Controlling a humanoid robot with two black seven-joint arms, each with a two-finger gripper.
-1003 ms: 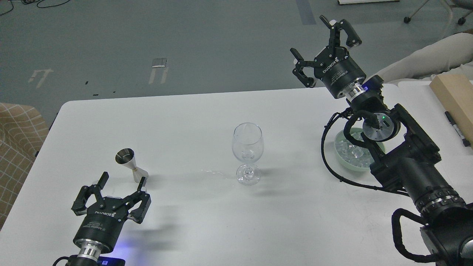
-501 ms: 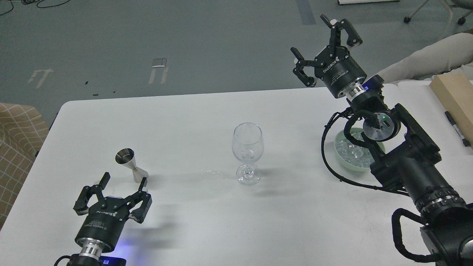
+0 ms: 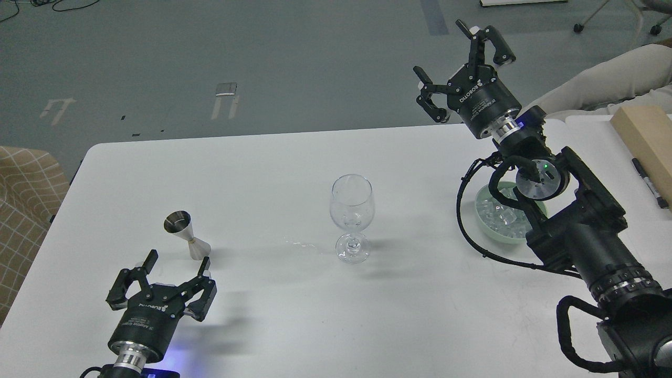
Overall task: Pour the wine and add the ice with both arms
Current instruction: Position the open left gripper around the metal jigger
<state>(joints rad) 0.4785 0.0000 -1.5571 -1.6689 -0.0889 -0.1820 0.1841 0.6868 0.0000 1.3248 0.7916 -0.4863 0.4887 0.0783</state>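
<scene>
A clear stemmed wine glass (image 3: 352, 216) stands upright at the table's middle. A steel jigger (image 3: 186, 239) stands to its left. My left gripper (image 3: 177, 258) is open and empty, just in front of the jigger, not touching it. A pale green bowl (image 3: 487, 223) holding a heap of clear ice (image 3: 503, 215) sits at the right, partly hidden by my right arm. My right gripper (image 3: 457, 58) is open and empty, raised high above the table's far right edge, away from the bowl.
A small wet smear (image 3: 302, 244) lies left of the glass foot. A wooden block (image 3: 643, 137) and a black marker (image 3: 649, 182) lie at the far right. A checked chair (image 3: 23, 210) stands beside the table's left edge. A person's arm (image 3: 593, 84) rests at the back right.
My left gripper has moved down slightly. My right gripper has not moved. Glass, jigger and bowl have not moved.
</scene>
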